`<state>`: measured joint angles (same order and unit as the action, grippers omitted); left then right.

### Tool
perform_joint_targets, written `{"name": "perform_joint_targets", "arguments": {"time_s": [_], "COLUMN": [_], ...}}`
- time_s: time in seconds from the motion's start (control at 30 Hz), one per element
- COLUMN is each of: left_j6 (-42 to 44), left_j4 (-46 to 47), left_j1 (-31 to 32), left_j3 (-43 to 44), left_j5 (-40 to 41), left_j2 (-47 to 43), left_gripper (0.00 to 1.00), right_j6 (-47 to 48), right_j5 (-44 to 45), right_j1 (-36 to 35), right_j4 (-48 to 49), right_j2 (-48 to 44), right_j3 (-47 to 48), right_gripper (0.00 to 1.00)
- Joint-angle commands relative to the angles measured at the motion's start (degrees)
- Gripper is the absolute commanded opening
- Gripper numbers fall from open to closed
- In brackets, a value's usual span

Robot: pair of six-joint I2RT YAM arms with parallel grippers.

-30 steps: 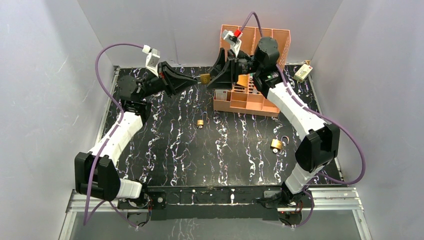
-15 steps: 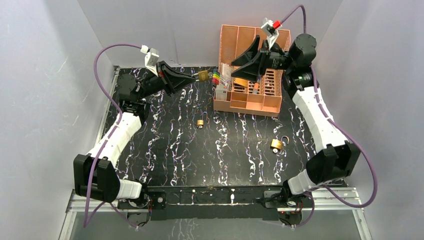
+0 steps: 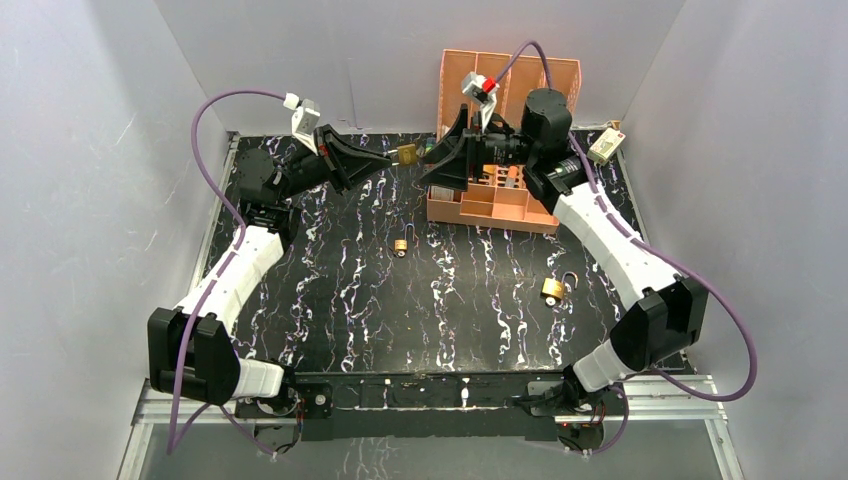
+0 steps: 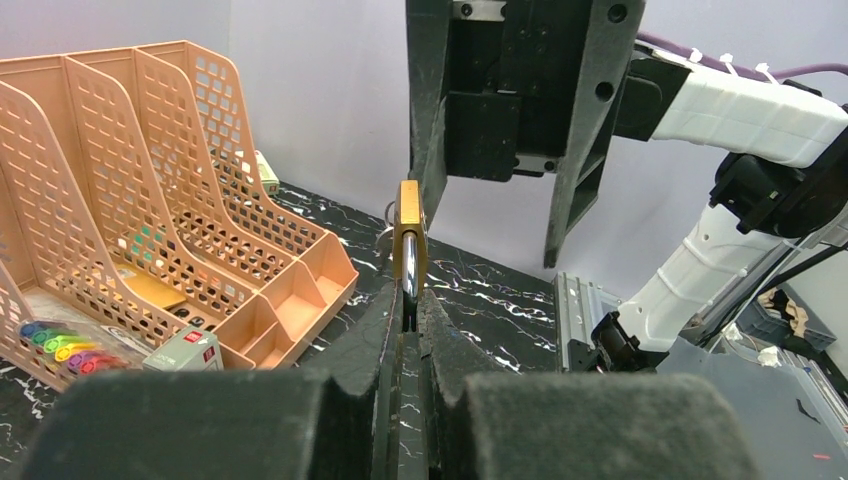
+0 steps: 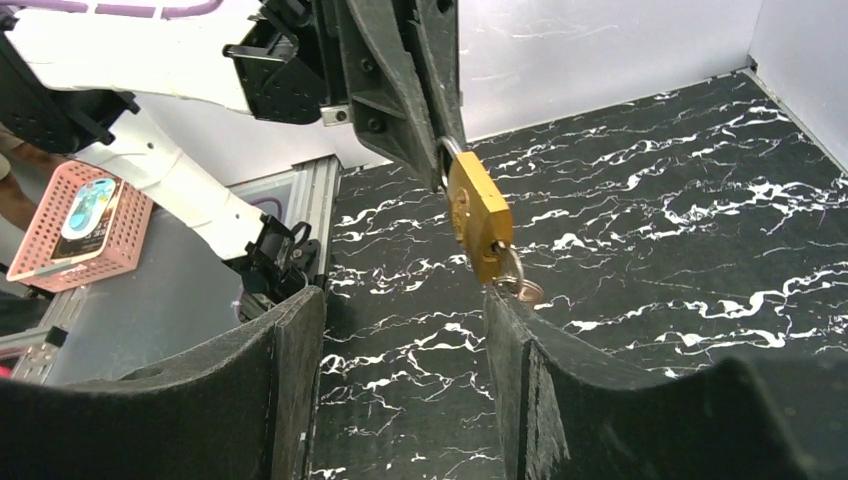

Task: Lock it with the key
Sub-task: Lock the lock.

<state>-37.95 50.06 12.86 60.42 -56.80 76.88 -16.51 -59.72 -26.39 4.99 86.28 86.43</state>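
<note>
Mid-task, not locked yet as far as I can judge. The left end effector [image 4: 405, 312] is clenched on the brass padlock [image 4: 409, 235] and holds it in the air above the far middle of the surface [image 3: 330, 290]. The key [image 5: 520, 288] looks seated in the padlock's lower end. The shackle is hidden between the fingers, so I can't tell whether it's shut.

The right end effector [image 5: 400, 305] is released, with its jaws wide just short of the key and touching nothing. Left to do: grasp the key, turn it, confirm the lock.

Two spare padlocks lie on the surface, one at the middle [image 3: 401, 246] and one near right [image 3: 553, 288] with its shackle open.

An orange organiser [image 4: 120, 150] stands far right. It holds coloured pens [image 4: 50, 338] and a small grey box [image 4: 185, 352]; the rest of its contents are unclear.
</note>
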Motion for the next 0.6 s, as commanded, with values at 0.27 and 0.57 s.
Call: {"name": "perform_joint_targets", "arguments": {"time_s": [0.27, 0.57], "left_j6": [0.7, 1.6], "left_j4": [1.5, 0.0], "left_j1": [-0.2, -0.5], "left_j3": [-0.3, 0.9], "left_j5": [-0.6, -2.4], "left_j2": [-2.9, -3.0], "left_gripper": [0.00, 0.00], "right_j6": [6.8, 14.0], "right_j5": [6.9, 10.0], "right_j1": [-0.5, -0.5], "right_j4": [-2.3, 3.3], "right_j2": [-0.3, -5.3], "right_j3": [3.3, -3.0], "right_gripper": [0.76, 0.72]}}
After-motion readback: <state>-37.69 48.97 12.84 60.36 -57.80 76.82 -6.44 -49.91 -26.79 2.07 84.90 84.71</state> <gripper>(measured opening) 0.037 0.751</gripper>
